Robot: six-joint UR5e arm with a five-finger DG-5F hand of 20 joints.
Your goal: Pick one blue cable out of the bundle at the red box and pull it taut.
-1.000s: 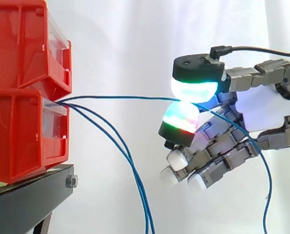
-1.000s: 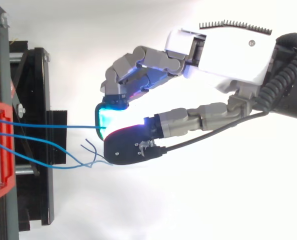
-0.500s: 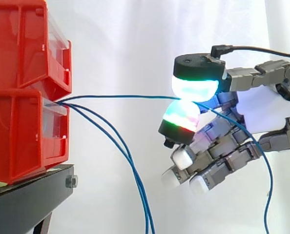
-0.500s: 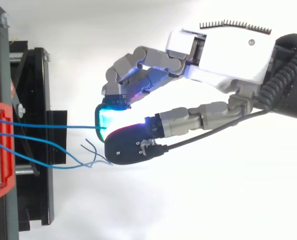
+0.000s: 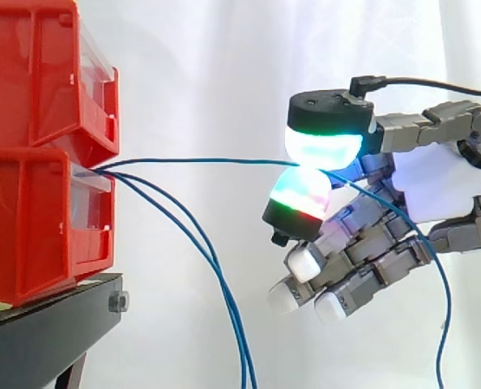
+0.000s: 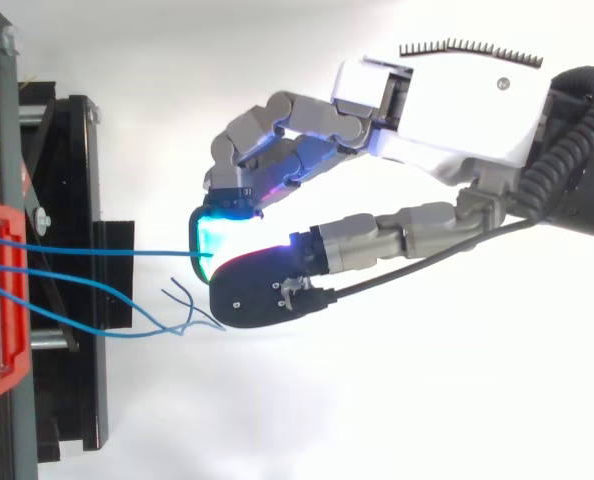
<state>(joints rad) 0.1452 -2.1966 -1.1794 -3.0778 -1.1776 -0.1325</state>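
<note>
Three thin blue cables come out of the lower red bin (image 5: 38, 227) at its front slot. One blue cable (image 5: 200, 161) runs level and straight to the right into my hand (image 5: 362, 211), pinched between a cyan-glowing pad (image 5: 321, 146) above and a green-red glowing pad (image 5: 301, 194) below; its free tail (image 5: 443, 300) hangs down in front of the fingers. In the top view the same pinched cable (image 6: 107, 253) meets my hand (image 6: 307, 200) between the two pads. The two other cables (image 5: 216, 275) sag downward, loose.
A second red bin (image 5: 54, 73) is stacked on the lower one, both on a black stand (image 5: 54, 332) at the left. Loose cable ends (image 6: 182, 305) lie just left of the lower pad in the top view. White curtain behind.
The lower curled fingers shifted slightly between one second ago and half a second ago. The pinch and the held cable have stayed where they were.
</note>
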